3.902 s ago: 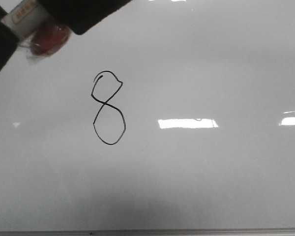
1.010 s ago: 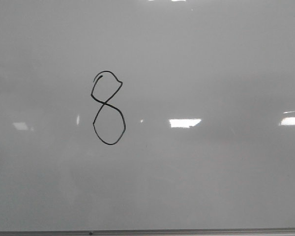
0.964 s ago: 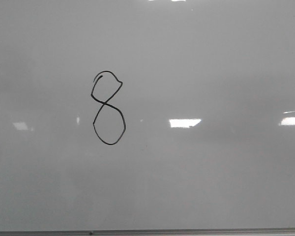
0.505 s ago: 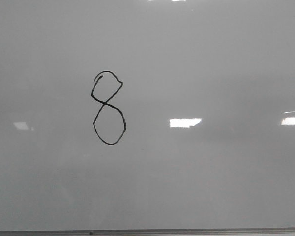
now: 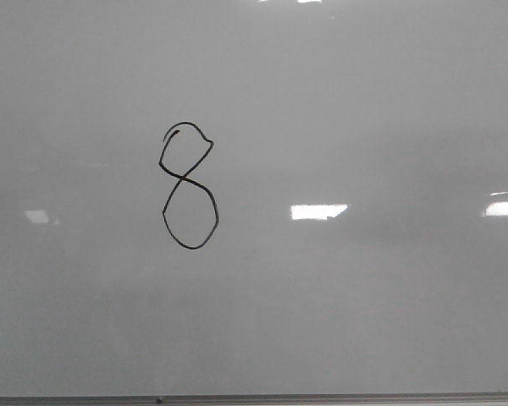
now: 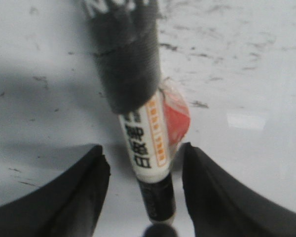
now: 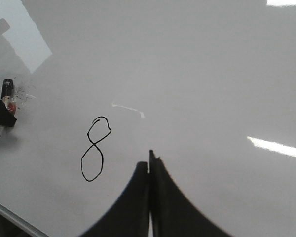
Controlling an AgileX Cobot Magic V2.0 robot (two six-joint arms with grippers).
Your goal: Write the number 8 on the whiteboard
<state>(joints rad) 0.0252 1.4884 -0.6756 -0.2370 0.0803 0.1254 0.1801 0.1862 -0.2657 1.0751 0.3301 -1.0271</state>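
The number 8 (image 5: 189, 188) is drawn in thin black line on the whiteboard (image 5: 364, 101), left of centre; it also shows in the right wrist view (image 7: 95, 148). No gripper is in the front view. My left gripper (image 6: 142, 148) has its jaws wide apart, with a marker (image 6: 145, 133) between them and a gap on each side; the marker has a white label and a black end. In the right wrist view the marker (image 7: 8, 96) and left gripper (image 7: 1, 117) sit at the board's far left. My right gripper (image 7: 149, 159) is shut and empty above the board, right of the 8.
The board's thin grey metal edge (image 5: 322, 397) runs along the bottom of the front view and also shows in the right wrist view (image 7: 10, 212). Dark smudges (image 6: 202, 49) mark the board near the marker. Bright light reflections (image 5: 318, 211) lie on the board.
The left gripper and marker, at the top left of the front view 3.9 s ago, have left that view. Over the last second only faint reflections shifted.
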